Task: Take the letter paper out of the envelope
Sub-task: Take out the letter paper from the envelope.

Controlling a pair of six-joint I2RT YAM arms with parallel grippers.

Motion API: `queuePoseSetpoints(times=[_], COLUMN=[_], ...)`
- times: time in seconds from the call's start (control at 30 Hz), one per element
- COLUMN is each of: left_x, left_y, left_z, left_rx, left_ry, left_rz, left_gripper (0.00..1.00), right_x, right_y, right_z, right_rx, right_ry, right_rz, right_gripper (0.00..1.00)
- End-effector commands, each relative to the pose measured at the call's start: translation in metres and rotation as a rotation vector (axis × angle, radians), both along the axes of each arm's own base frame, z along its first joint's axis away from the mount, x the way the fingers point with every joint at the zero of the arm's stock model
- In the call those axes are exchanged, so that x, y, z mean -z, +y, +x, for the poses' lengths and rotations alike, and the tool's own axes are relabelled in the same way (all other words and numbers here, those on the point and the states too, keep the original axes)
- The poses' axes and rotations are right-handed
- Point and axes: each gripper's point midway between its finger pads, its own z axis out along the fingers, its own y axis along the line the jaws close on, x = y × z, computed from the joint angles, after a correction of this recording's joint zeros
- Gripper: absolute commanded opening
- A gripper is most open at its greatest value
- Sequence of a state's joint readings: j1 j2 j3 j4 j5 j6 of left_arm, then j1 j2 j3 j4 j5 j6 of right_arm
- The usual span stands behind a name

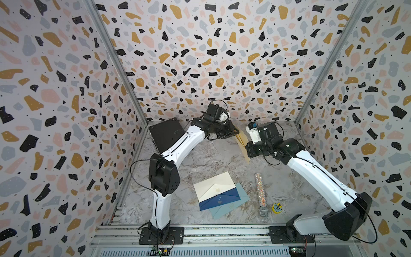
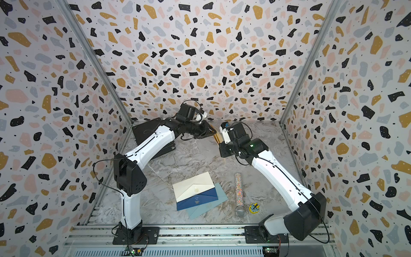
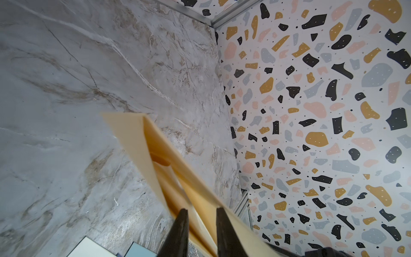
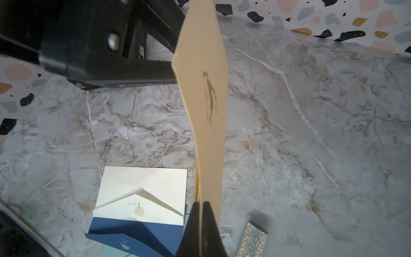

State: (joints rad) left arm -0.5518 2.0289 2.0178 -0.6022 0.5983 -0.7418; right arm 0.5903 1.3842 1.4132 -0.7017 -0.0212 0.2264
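A tan envelope (image 1: 242, 139) hangs in the air near the back wall between both arms, also visible in the left wrist view (image 3: 135, 138) and the right wrist view (image 4: 204, 66). My right gripper (image 4: 201, 203) is shut on its lower edge. My left gripper (image 3: 200, 210) is at the upper end, where the envelope's mouth gapes. Its fingers stand apart, with a paler inner sheet (image 3: 201, 224) passing loosely between them. Whether that sheet is the letter paper I cannot tell. In both top views the left gripper (image 1: 236, 131) (image 2: 213, 131) meets the envelope (image 2: 219, 139) from the left.
A cream envelope (image 1: 214, 184), a dark blue one (image 1: 219, 200) and a light blue one (image 1: 231, 205) lie stacked at the table's front middle. A glittery microphone (image 1: 261, 193) and a small yellow toy (image 1: 277, 208) lie to their right. A black box (image 1: 165, 135) sits back left.
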Motion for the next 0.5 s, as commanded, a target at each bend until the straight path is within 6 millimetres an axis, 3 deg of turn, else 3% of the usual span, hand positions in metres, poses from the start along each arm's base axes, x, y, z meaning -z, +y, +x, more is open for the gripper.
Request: queuePoseSetpoints(times=[0.0,0.47], left_x=[0.004,0.017], left_y=[0.003,0.007], left_z=[0.000,-0.004], left_rx=[0.003,0.005], left_ry=[-0.012,0.014], left_rz=[0.051,0.104], left_gripper=[0.25,0.21], right_x=[-0.028,-0.027], right_y=[-0.005,0.006], right_z=[0.005,0.001], right_rx=[0.021,-0.013], right_ry=[-0.107,-0.155], right_rz=[-0.047,-0.124], right_gripper=[0.00,0.00])
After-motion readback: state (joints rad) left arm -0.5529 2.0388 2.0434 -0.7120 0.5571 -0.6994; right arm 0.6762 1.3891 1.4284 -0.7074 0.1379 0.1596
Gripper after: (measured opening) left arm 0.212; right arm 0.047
